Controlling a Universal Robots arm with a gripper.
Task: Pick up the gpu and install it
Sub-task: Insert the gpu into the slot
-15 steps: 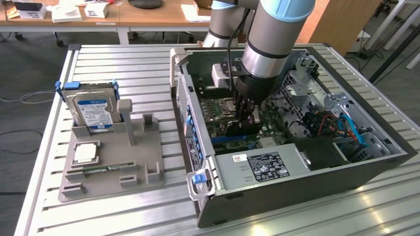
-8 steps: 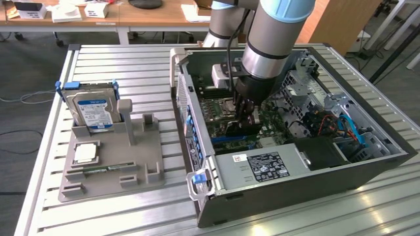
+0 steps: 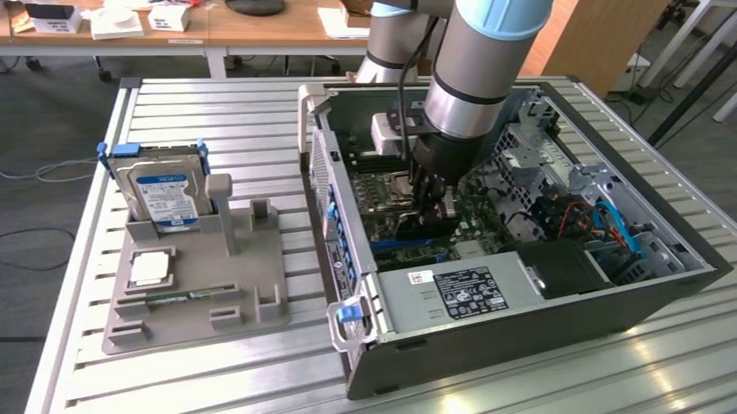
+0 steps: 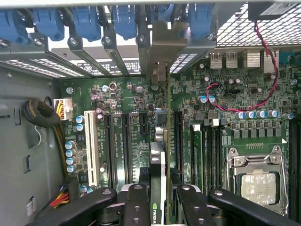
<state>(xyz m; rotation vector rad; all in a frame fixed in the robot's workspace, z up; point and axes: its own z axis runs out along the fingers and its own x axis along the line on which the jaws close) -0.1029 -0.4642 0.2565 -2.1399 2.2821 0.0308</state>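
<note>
Exterior view high, angled into computer case (image 3: 541, 332), wrist view close over motherboard (image 4: 136, 106), seen in both

In the wrist view the gpu (image 4: 158, 179) shows edge-on, so its face is hidden from me. Its near end and my fingers (image 4: 137, 207) run off the frame. In the exterior view my arm (image 3: 472, 78) is cut off at the top edge and hides most of the card inside the case (image 3: 519, 332).

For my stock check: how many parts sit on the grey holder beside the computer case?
3: a hard drive standing at the far end, a silvery chip flat in the middle, a memory stick nearer still. Others may be hidden.
</note>
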